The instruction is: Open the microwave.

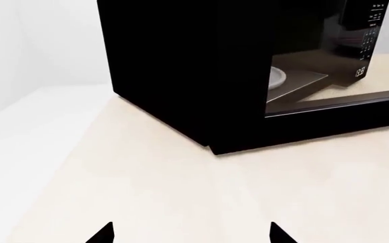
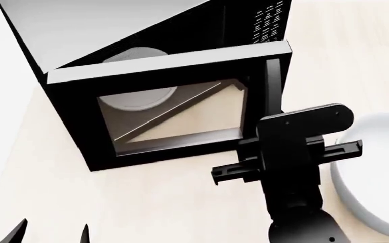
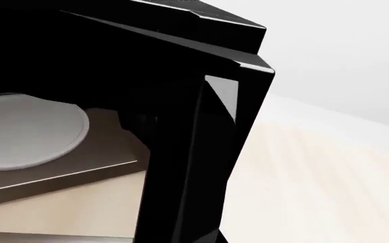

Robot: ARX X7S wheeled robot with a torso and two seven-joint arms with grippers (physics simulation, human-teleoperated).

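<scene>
Door of the microwave on the table is partly open, the right gripper sits by its handle, fingers hidden so I cannot tell, and next comes a small shift along the door's edge.

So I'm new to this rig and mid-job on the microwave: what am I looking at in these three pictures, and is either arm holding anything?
It is a two-armed wheeled robot in a simulator. The head view looks down on a beige counter with the black microwave, its door partly ajar, the white turntable plate inside, and a white bowl at the right. The right gripper is at the door's handle; whether it grips cannot be seen. The other two pictures come from cameras by each gripper. The left gripper hangs open, empty, short of the microwave.
</scene>
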